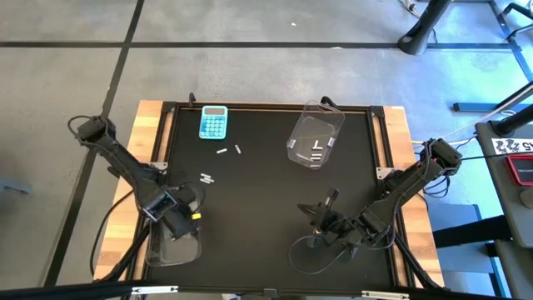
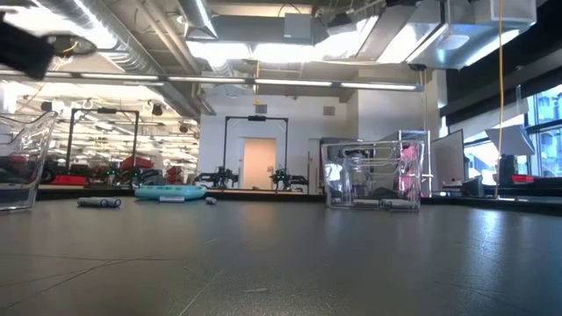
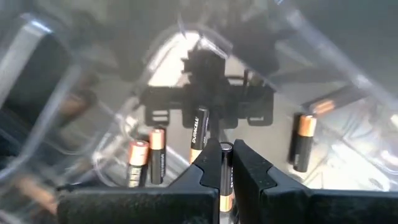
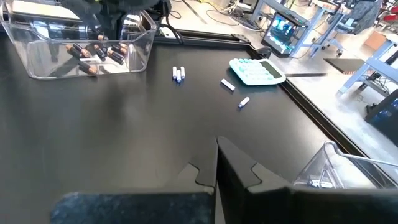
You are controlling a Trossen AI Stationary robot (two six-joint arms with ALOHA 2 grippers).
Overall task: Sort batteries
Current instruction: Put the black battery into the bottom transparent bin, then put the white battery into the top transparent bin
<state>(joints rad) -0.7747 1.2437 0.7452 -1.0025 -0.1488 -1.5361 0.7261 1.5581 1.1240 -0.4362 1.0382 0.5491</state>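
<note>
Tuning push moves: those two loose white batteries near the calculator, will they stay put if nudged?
Probably not. The white batteries are thin cylinders lying on their sides on the smooth black table, so a sideways nudge would likely roll them; an end-on push should slide them. They look rigid and small, so likely light. They lie apart, near the calculator.

Left edge: we see a clear bin (image 2: 22, 162), partly cut off.
Left of centre: batteries (image 2: 98, 202) lie beside our light-blue calculator (image 2: 171, 193).
Right of centre: a second clear bin (image 2: 376, 174) stands on the dark table (image 2: 281, 259).
</note>
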